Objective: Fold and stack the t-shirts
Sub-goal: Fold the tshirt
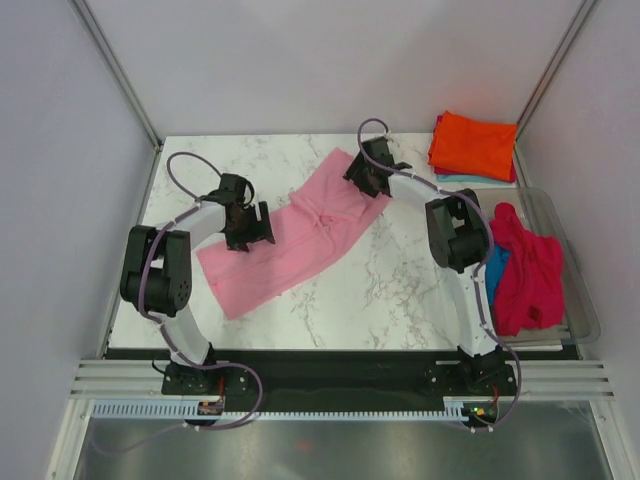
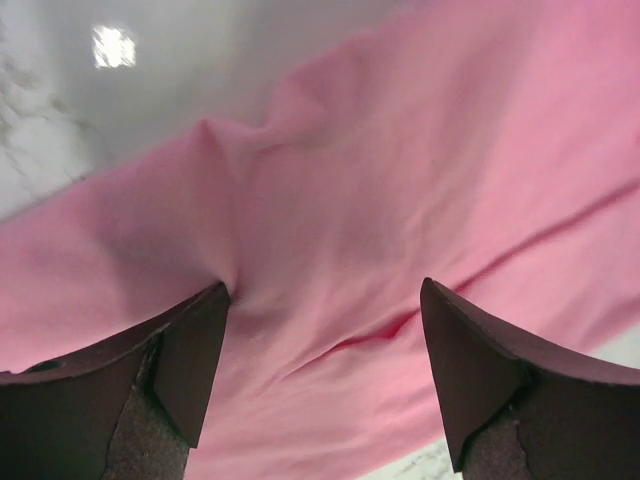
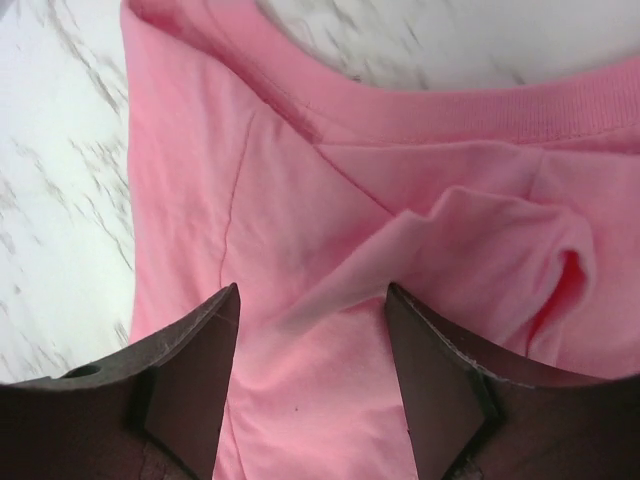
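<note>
The light pink t-shirt [image 1: 310, 235] lies folded into a long slanted strip on the marble table [image 1: 400, 290]. My left gripper [image 1: 250, 228] is open over the strip's near-left part; its fingers [image 2: 190, 345] straddle wrinkled pink cloth [image 2: 340, 230]. My right gripper [image 1: 366, 177] is open over the far-right end; its fingers [image 3: 200, 350] straddle a raised fold of pink cloth [image 3: 400, 250] below the collar [image 3: 450, 115]. A folded orange t-shirt [image 1: 474, 144] sits on a pale blue one [image 1: 462, 179] at the back right. A crimson-pink t-shirt [image 1: 526, 270] and a bright blue one [image 1: 495, 270] lie in the bin.
A clear plastic bin [image 1: 575, 290] stands at the right edge of the table. Grey walls and metal frame posts [image 1: 115, 75] close in the back and sides. A black rail [image 1: 330, 370] runs along the near edge by the arm bases.
</note>
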You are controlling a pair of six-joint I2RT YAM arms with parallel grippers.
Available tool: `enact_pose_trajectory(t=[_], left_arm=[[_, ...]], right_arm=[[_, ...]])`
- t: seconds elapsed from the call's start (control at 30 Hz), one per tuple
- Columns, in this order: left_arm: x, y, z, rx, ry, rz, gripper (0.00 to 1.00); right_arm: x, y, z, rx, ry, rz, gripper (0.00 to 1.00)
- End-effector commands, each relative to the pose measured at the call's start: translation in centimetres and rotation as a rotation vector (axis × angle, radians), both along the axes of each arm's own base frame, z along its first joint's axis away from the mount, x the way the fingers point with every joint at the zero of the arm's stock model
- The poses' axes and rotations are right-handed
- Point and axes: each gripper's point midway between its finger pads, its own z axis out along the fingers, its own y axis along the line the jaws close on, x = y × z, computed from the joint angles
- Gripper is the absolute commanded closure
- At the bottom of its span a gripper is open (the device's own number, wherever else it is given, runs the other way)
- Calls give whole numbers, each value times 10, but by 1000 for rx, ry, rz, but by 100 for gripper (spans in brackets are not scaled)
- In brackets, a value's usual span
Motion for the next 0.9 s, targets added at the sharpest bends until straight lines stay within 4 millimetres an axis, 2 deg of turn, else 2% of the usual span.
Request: enact_pose_trajectory(t=[0.0, 0.03, 0.07, 0.1, 0.13, 0.17, 0.2, 0.23, 0.27, 0.33, 0.4, 0.43, 0.47, 0.6, 0.7, 0.83, 0.87], left_arm=[[-59, -42, -17, -245, 174, 21, 15], [-57, -51, -11, -283, 132, 10, 15], [-74, -55, -18, -309, 170, 30, 15], [-81, -63, -15, -355, 180, 23, 15], [-82, -79, -12, -402, 160, 14, 15], [-100, -86, -17, -437, 193, 14, 15], [-110, -99, -13, -498, 213, -2, 16], [-125, -116, -13, -531, 248, -6, 16], [-134, -126, -15, -563, 242, -23, 16], [-157, -153, -16, -590, 294, -55, 16], [-163, -170, -16, -603, 299, -84, 16], [-172, -180, -17, -604, 320, -102, 16], [-170, -188, -13, -612, 314, -120, 16], [-164, -199, -11, -584, 294, -140, 17], [-168, -192, -9, -529, 285, -139, 17], [-178, -173, -5, -452, 243, -147, 17], [-178, -169, 3, -449, 212, -152, 17]], right_arm=[[4, -5, -77, -121, 179, 66, 31], [14, -3, -80, -118, 177, 66, 31], [16, 0, -112, -110, 214, 78, 31], [46, 13, -87, -65, 127, 81, 32], [57, 15, -88, -36, 105, 72, 33], [60, 19, -110, -29, 112, 78, 34], [76, 27, -91, -2, 44, 86, 34], [90, 35, -82, 40, -29, 86, 33], [87, 41, -85, 69, -34, 105, 32], [97, 51, -74, 110, -110, 124, 31], [98, 60, -76, 121, -128, 149, 30], [98, 69, -73, 158, -143, 187, 30], [99, 71, -74, 170, -147, 195, 30], [103, 68, -69, 160, -171, 188, 29], [104, 50, -75, 148, -145, 121, 29], [104, 32, -78, 117, -123, 60, 31], [100, 29, -79, 109, -110, 50, 32]])
